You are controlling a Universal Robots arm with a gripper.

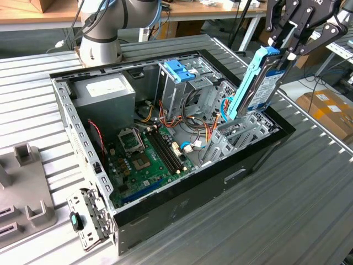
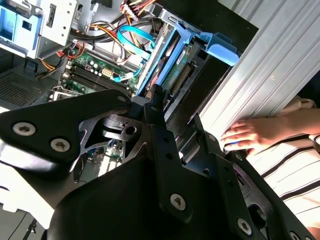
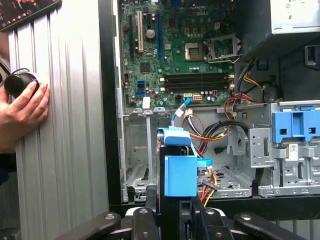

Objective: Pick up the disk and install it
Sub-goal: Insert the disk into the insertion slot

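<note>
The disk (image 1: 258, 83), a flat drive in a light-blue carrier, stands tilted over the near right corner of the open computer case (image 1: 182, 204). Its lower end is still above the metal drive bay (image 1: 240, 135). My gripper (image 1: 282, 51) is shut on the disk's upper end at the exterior view's upper right. In the first wrist view the carrier's blue end (image 3: 180, 172) sits just ahead of my gripper (image 3: 172, 222), above the empty bay (image 3: 142, 165). The second wrist view shows the disk (image 2: 175, 62) edge-on beyond my black fingers (image 2: 159, 107).
Inside the case are a grey power-supply box (image 1: 105, 91), an upright metal cage with a blue bracket (image 1: 179, 72), the motherboard (image 1: 143, 160) and loose cables (image 1: 193, 132). A person's hand (image 3: 22, 112) rests on the ribbed table beside the case. A grey fixture (image 1: 22, 187) lies at the exterior view's left.
</note>
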